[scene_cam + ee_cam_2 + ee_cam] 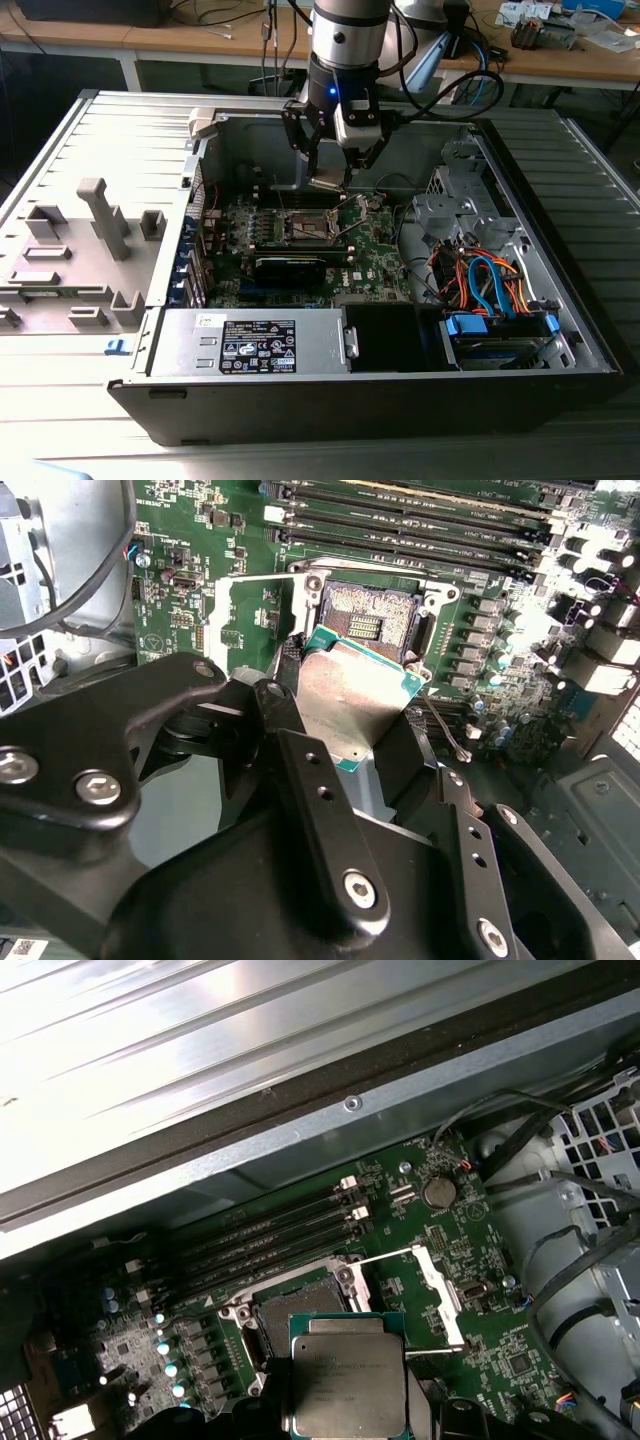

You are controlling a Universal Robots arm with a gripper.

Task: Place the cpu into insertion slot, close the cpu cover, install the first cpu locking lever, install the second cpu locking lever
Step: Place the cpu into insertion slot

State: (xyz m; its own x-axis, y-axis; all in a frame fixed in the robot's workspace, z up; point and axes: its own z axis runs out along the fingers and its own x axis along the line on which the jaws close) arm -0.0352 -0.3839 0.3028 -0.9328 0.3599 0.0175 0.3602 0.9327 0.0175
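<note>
My gripper (pixel 330 165) hangs inside the open computer case, shut on the cpu (pixel 327 183), a flat square chip with a dull silver top. In both wrist views the cpu (pixel 355 695) (pixel 347 1380) hovers tilted just above and beside the insertion slot (pixel 370 615) (pixel 300 1305), apart from it. The slot (pixel 308 228) is bare, its dark contact field showing. The cpu cover (pixel 440 1295) (pixel 217 620), a thin silvery frame, stands swung open at one side of the slot. A thin wire lever (pixel 445 730) sticks up unlatched beside the socket.
Long black memory slots (pixel 270 1240) run along one side of the socket, and a long black card (pixel 290 268) lies on the other. A power supply (pixel 250 340), a drive cage with coloured cables (pixel 490 285) and the case walls hem the board. A grey fixture (pixel 95 235) sits outside.
</note>
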